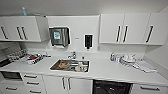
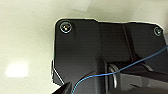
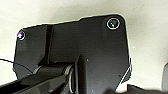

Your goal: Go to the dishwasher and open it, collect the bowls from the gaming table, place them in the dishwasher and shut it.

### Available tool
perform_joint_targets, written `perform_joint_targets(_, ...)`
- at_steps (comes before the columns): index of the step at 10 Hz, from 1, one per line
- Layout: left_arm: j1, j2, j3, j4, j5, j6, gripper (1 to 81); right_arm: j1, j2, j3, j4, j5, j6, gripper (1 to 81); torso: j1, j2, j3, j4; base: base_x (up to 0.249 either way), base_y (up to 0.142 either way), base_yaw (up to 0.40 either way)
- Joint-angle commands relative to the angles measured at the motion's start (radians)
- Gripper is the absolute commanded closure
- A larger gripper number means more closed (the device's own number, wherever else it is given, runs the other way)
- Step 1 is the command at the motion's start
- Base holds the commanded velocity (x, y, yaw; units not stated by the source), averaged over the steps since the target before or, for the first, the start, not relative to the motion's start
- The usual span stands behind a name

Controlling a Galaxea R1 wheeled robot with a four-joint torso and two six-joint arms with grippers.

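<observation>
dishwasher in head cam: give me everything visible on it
The dishwasher sits under the white counter, right of the sink, between white cabinet doors on one side and a white drawer on the other. What shows is a dark rectangular area about one cabinet wide, with faint pale marks in it. No steel front shows, and whether it's open or closed can't be told. The picture's lower edge cuts it off; whether any of the dark area is the door itself can't be made out.

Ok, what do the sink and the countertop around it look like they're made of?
The sink looks like stainless steel: grey, shiny rim with reflections. The countertop is a smooth white slab with a faint sheen, probably laminate or a solid-surface material; the look doesn't settle which.
</observation>
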Motion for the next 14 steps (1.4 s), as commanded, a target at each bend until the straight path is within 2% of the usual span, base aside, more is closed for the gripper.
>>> perform_joint_targets(1, -0.053, -0.007, -0.005, 0.052, 0.044, 0.004, 1.0, 0.060, -0.006, -0.006, 0.002, -0.055, -0.005, 1.0, 0.000, 0.000, 0.000, 0.000, 0.000, 0.000, 0.377)
perform_joint_targets(3, -0.053, -0.010, -0.005, 0.097, 0.040, 0.004, 1.0, 0.057, -0.009, -0.004, -0.020, -0.055, -0.015, 1.0, 0.000, 0.000, 0.000, 0.000, 0.000, 0.000, 0.378)
perform_joint_targets(5, -0.050, -0.024, 0.022, 0.098, 0.018, 0.004, 1.0, 0.056, -0.012, -0.006, -0.021, -0.053, -0.015, 1.0, 0.000, 0.000, 0.000, 0.000, 0.000, 0.000, 0.378)
perform_joint_targets(8, -0.047, -0.090, 0.136, 0.097, 0.000, 0.003, 1.0, 0.057, -0.018, 0.003, -0.020, -0.050, -0.016, 1.0, 0.000, 0.000, 0.000, 0.000, 0.000, 0.000, 0.378)
perform_joint_targets(9, -0.048, -0.093, 0.137, 0.095, -0.002, 0.003, 1.0, 0.054, -0.031, 0.026, -0.021, -0.050, -0.018, 1.0, 0.000, 0.000, 0.000, 0.000, 0.000, 0.000, 0.378)
perform_joint_targets(12, -0.047, -0.093, 0.139, 0.094, -0.009, 0.001, 1.0, 0.053, -0.169, 0.271, -0.020, -0.050, -0.024, 1.0, 0.000, 0.000, 0.000, 0.000, 0.000, 0.000, 0.378)
perform_joint_targets(14, -0.047, -0.093, 0.142, 0.089, -0.011, 0.000, 1.0, 0.050, -0.176, 0.293, -0.023, -0.050, -0.024, 1.0, 0.000, 0.000, 0.000, 0.000, 0.000, 0.000, 0.378)
